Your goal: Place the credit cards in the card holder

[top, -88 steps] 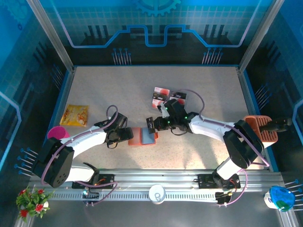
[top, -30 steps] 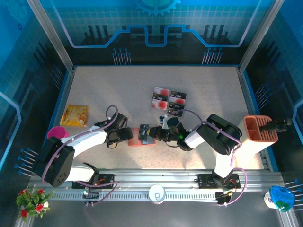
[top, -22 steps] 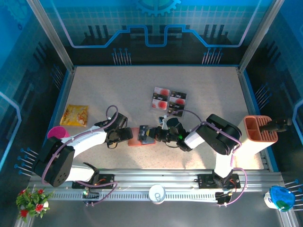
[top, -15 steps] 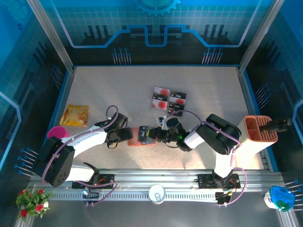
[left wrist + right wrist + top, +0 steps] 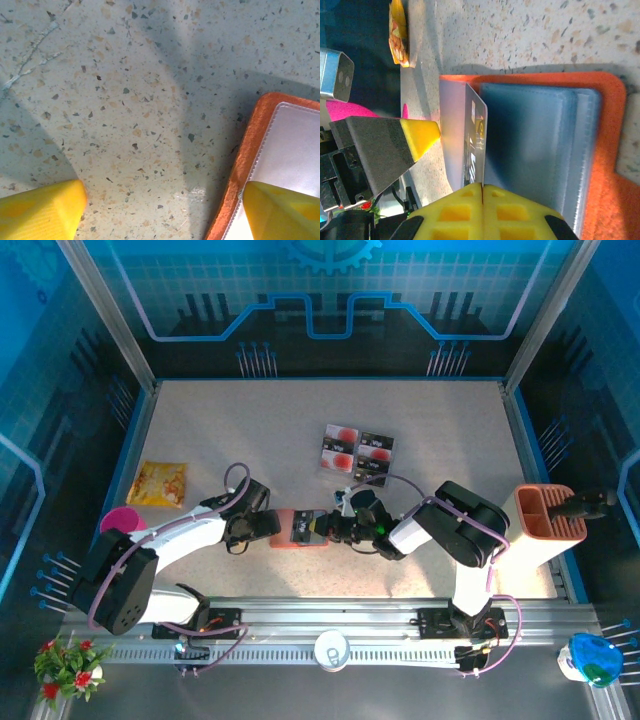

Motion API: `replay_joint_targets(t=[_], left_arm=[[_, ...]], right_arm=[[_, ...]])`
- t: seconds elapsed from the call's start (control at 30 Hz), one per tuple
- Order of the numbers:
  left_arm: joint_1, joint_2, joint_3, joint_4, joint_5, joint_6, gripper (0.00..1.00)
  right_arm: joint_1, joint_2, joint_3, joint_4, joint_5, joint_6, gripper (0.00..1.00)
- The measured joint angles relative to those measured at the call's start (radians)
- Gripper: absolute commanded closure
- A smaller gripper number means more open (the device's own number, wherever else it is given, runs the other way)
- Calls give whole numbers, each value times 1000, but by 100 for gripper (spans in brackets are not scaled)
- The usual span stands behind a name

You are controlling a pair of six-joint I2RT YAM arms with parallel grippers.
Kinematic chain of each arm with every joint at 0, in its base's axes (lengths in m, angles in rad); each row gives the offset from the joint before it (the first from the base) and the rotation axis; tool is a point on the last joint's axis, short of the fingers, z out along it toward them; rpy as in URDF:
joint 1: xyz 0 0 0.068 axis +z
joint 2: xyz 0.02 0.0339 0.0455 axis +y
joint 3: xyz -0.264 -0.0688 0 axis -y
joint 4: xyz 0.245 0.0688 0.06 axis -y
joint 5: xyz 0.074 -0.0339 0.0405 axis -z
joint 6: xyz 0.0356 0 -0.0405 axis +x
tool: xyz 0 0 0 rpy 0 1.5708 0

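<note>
The orange-red card holder [image 5: 290, 538] lies open on the table in front of the arms, its grey-blue pockets [image 5: 535, 140] facing up. My right gripper [image 5: 482, 187] is shut on one dark credit card [image 5: 476, 145], held on edge over the holder where the pockets meet the clear window flap. My left gripper [image 5: 162, 215] is open, low at the holder's left edge [image 5: 245, 150]; one yellow fingertip [image 5: 282, 210] sits on the clear window, the other [image 5: 42, 212] over bare table. Several more credit cards [image 5: 341, 447] [image 5: 375, 453] lie side by side farther back.
A yellow snack packet [image 5: 159, 483] lies at the left with a pink object [image 5: 117, 520] near it. A tall orange ribbed container [image 5: 545, 512] stands at the right edge. A white cup [image 5: 331, 649] sits on the front rail.
My right gripper came down and left with the card, from beside the holder to over it, and has edged slightly further left in the last second. The left arm has stayed put.
</note>
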Motion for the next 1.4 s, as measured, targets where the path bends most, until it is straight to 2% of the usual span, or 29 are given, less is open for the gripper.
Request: replay_joint_targets(t=[0.47,0.8,0.83,0.9,0.97,1.23,1.4], left_arm=[[-2,2,0,0,-4,0,16],[-2,4,0,0,-6,0,16],[-2,4,0,0,-6,0,16],[-2,4,1,0,-6,0,16],[-2,4,2,0,-6,0,16],[-2,4,4,-3,-6,0,16],[-2,4,4,-3,-6,0,16]], right_arm=[[6,1,40,-76,-34,-1,100],[26,46,172,-218,-74,-46,99],[29,47,185,-239,-80,-55,93],[32,47,206,-285,-90,-76,75],[31,36,223,-315,-112,-108,66],[8,-126,236,-565,-122,-248,61],[-14,-241,289,-775,-44,-365,56]])
